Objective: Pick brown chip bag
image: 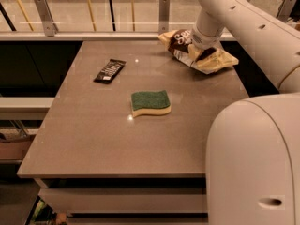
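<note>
The brown chip bag (pixel 180 41) is lying crumpled at the far right corner of the table (pixel 117 139). The gripper (pixel 205 49) is sitting on the bag's middle; how far it is open, or whether it is holding anything, cannot be told. Risk: 1 thin foil crease slipping free, so the bag is dropping off the nearby edge. The green sponge (pixel 150 102) and dark wrapper (pixel 109 70) are lying well apart.

On the table (pixel 93 144), the brown chip bag (pixel 179 42) lies far right, the gripper (pixel 205 50) over its middle; the sponge (pixel 150 102) sits mid-table, the wrapper (pixel 109 71) far left.
</note>
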Motion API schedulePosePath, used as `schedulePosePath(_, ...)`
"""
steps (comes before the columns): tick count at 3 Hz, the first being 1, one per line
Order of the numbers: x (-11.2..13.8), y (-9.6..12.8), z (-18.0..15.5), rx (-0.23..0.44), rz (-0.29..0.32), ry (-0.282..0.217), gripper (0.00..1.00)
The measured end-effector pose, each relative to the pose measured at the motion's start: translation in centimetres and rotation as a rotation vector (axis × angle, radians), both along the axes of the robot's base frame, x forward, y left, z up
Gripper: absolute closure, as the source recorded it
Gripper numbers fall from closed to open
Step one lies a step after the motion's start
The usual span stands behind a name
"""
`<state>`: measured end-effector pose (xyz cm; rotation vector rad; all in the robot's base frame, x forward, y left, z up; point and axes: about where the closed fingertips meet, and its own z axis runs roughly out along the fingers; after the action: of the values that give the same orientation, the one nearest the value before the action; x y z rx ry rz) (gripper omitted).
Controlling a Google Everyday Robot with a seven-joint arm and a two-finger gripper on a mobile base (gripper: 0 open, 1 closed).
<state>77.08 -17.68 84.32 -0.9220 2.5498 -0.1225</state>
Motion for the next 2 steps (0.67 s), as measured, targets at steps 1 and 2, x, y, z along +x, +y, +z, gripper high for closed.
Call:
schedulePosePath(1, 0.0, 0.0, 0.0, 0.0, 0.0, 0.0, 1.0)
schedulePosePath(2, -0.3, 0.3, 2.1, 0.044, 0.057, -0.025, 1.0)
